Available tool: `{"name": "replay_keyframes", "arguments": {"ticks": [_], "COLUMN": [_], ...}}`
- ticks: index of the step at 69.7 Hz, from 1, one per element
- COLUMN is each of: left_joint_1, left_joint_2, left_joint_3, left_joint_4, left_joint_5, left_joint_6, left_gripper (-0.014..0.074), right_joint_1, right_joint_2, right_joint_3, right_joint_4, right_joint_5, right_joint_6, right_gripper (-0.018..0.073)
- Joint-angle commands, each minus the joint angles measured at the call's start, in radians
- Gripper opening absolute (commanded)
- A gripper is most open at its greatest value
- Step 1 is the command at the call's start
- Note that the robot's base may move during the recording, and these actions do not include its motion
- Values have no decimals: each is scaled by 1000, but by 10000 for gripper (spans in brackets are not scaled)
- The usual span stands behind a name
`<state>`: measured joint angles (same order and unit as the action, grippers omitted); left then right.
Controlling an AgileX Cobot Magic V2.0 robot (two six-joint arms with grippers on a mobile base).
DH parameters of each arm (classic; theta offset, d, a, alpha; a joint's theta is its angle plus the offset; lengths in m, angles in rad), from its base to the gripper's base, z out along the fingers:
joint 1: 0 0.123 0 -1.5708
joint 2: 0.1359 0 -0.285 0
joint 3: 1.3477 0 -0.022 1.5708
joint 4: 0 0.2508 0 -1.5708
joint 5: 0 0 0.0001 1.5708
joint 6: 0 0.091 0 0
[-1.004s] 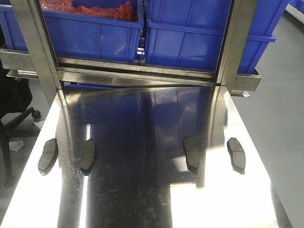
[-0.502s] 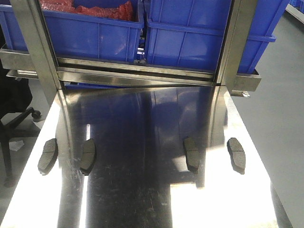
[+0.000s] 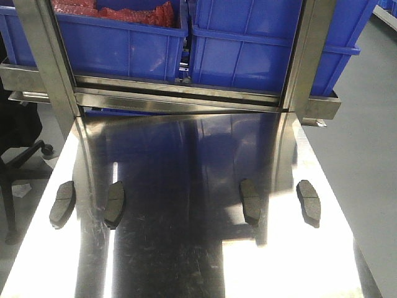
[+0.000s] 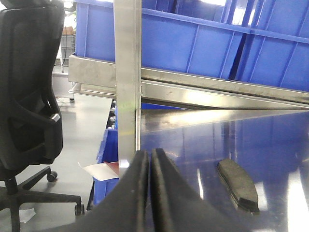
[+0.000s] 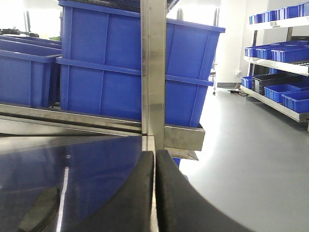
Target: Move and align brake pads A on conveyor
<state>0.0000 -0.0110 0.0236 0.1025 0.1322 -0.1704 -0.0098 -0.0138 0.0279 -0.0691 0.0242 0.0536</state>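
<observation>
Several brake pads A lie in a row across the shiny steel tabletop (image 3: 186, 248): two at the left (image 3: 62, 203) (image 3: 114, 204) and two at the right (image 3: 250, 201) (image 3: 309, 202). Neither gripper shows in the front view. In the left wrist view my left gripper (image 4: 150, 157) is shut with nothing in it, low over the table's left side, and one pad (image 4: 236, 184) lies to its right. My right gripper (image 5: 155, 157) is shut and empty near the table's right edge, with a pad (image 5: 38, 210) to its left. The conveyor is this steel tabletop.
Blue bins (image 3: 248, 49) sit on a steel rack (image 3: 180, 93) behind the table, with steel uprights (image 3: 46, 62) (image 3: 304, 56) at both sides. A black office chair (image 4: 29, 96) stands off the left edge. Grey floor (image 5: 251, 159) and shelves of blue bins (image 5: 280, 53) lie to the right.
</observation>
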Motion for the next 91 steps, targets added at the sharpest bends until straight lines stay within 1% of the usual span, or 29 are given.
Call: {"name": "replay_keyframes", "arguments": {"ticks": [1, 31, 36, 39, 46, 56, 72, 83, 91], "left_joint_1": [0, 0, 0, 0, 0, 0, 0, 0, -1], "left_joint_2": [-15, -15, -15, -14, 1, 110, 364, 500, 582], "left_joint_3": [-10, -19, -34, -48, -108, -231, -452, -550, -586], "left_joint_4": [-1, -9, -9, -9, -9, -8, -8, -12, -54], "left_joint_5": [-73, -96, -120, -132, -122, -104, 65, 237, 354], "left_joint_6": [-7, -8, -8, -8, -8, -6, 2, 2, 10], "left_gripper": [-6, -6, -6, -6, -6, -6, -6, -6, -6], "right_joint_1": [-8, -8, -8, -8, -8, -8, -8, -8, -8], "right_joint_2": [-8, -8, -8, -8, -8, -8, -8, -8, -8], "right_joint_3": [9, 9, 9, 9, 9, 9, 9, 9, 9], "right_joint_4": [-7, -7, -7, -7, -7, -7, -7, -7, -7], "right_joint_5": [-69, -69, -69, -69, -69, -69, -69, -69, -69], "right_joint_6": [-7, -7, -7, -7, -7, -7, -7, -7, -7], "right_gripper": [-9, -9, -9, -9, -9, -9, -9, -9, -9]}}
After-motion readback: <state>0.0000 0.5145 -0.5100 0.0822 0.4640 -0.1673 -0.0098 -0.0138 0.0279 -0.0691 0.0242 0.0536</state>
